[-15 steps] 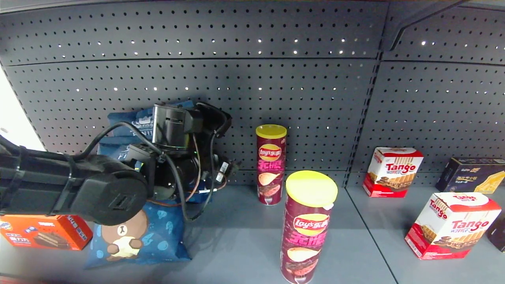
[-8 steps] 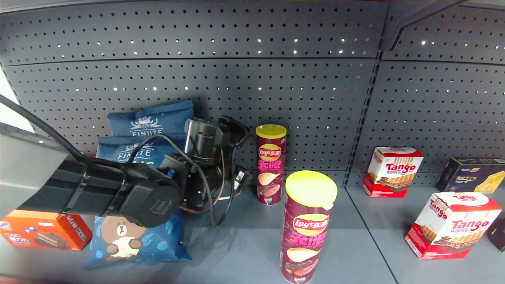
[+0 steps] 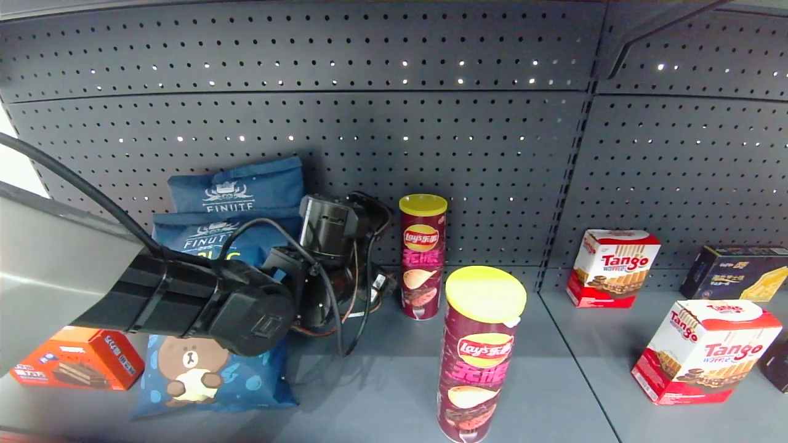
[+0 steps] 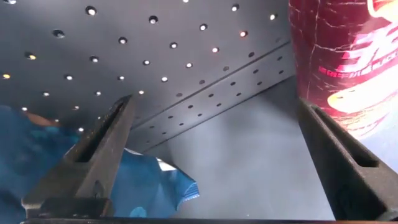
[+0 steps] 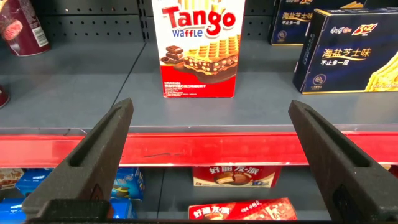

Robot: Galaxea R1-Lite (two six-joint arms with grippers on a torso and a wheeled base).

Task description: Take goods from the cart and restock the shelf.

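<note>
- Swinging rightward along the shelf (image 3: 381, 381) over the last second, the left arm (image 3: 246, 307) has carried its wrist away from the two upright blue bags (image 3: 237, 191), uncovering them, and closer to the rear chip can (image 3: 422, 255); the goods themselves have not shifted.
- In the head view the left tool's fingers are hidden behind the wrist and its cables.
- In its own wrist view the left tool (image 4: 214, 106) is spread wide and empty, with bare shelf floor and the perforated back panel (image 4: 155, 43) in the gap.
- The rear chip can (image 4: 348, 56) stands just outside one finger, cut off by the picture's edge; a blue bag corner (image 4: 155, 186) lies by the other finger.
- Behind the left tool, toward the shelf's front edge, the bear-print bag (image 3: 209, 375) lies flat, its top covered by the arm.
- An orange box (image 3: 77, 366) farther left is partly cut off by the grey arm link.
- A front chip can (image 3: 482, 354) stands upright, right of and nearer than the left tool, apart from the rear one.
- The right tool (image 5: 211, 106) is also spread wide and empty, level with the shelf's red front rail (image 5: 205, 149).
- Beyond it stands a wafer box (image 5: 198, 46), with a dark blue box (image 5: 348, 50) beside that.
- Boxes on the lower shelf (image 5: 233, 177) show only partly below the rail.
</note>
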